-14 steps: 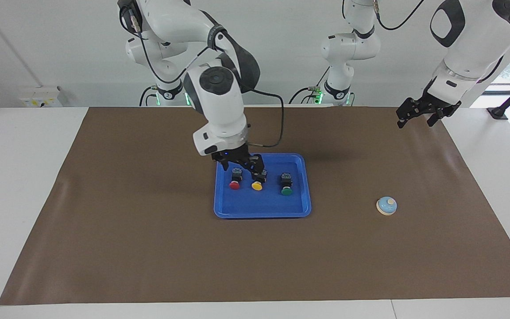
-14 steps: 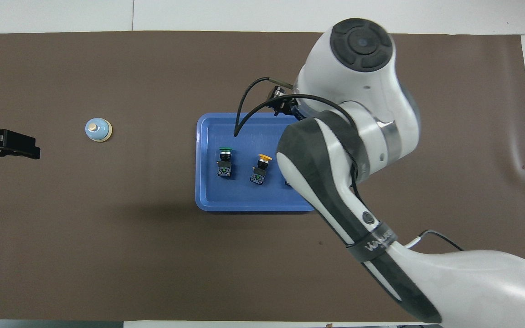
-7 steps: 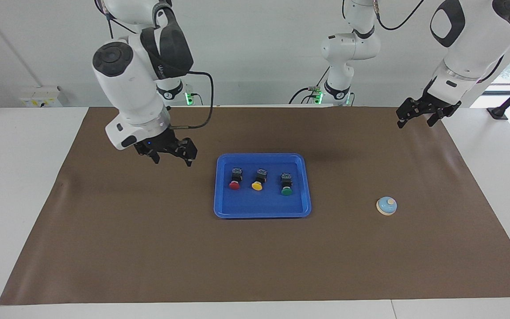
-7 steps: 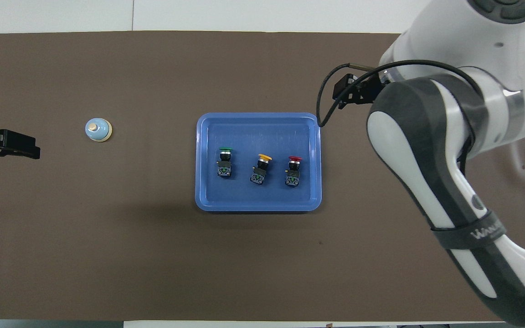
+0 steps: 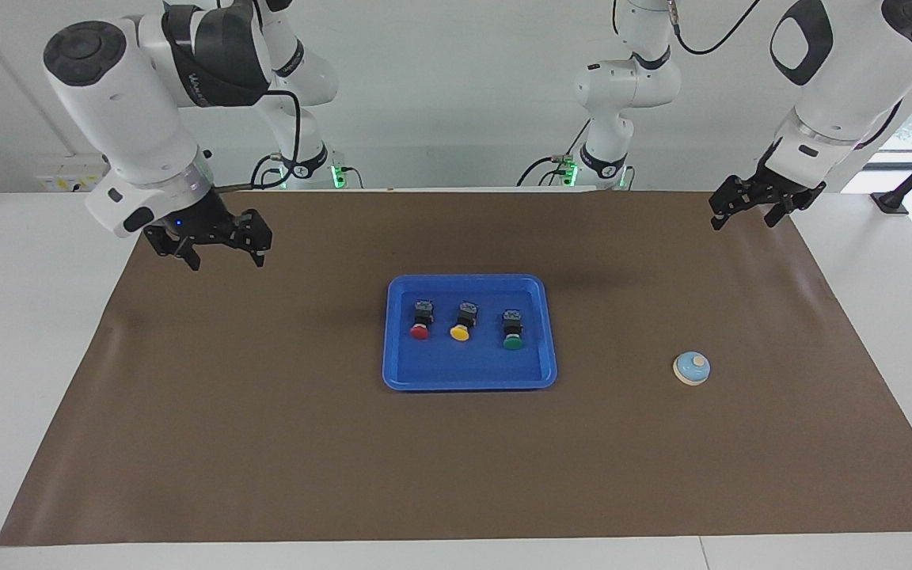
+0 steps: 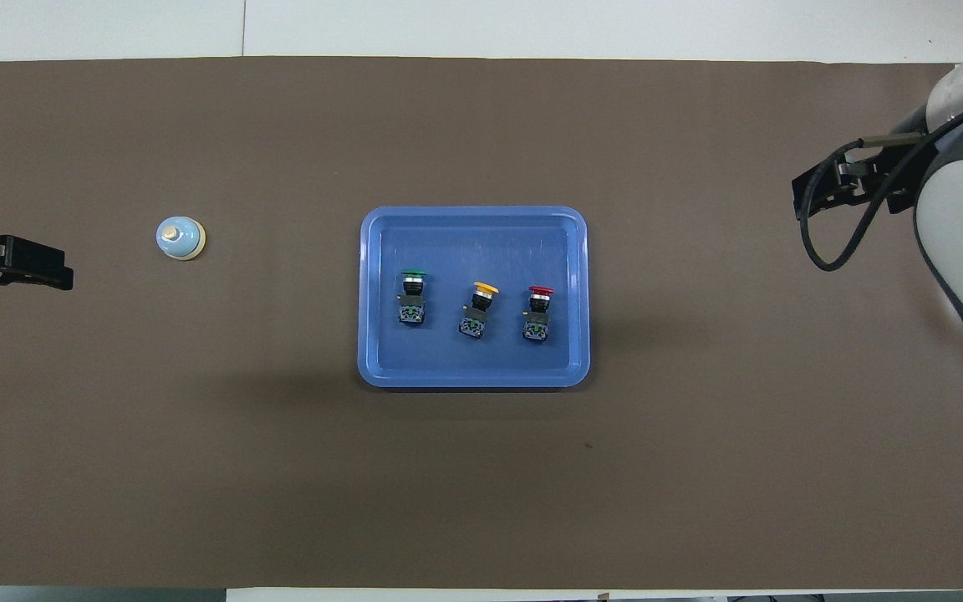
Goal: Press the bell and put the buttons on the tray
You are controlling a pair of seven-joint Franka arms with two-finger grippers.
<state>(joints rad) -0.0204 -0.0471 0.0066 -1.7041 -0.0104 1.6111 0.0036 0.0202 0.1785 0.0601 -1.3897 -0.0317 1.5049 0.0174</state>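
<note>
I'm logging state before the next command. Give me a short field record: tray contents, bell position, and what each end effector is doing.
tray: shallow bright blue plastic tray at mid-table on the brown mat
tray contents: three black-bodied push buttons in a row, red cap, yellow cap, green cap
bell: small light blue dome bell on the mat, toward the left arm's end, outside the tray
left end effector: open, empty, raised over the mat's left side, waiting
right end effector: open, empty, raised over the mat at the right arm's end
</note>
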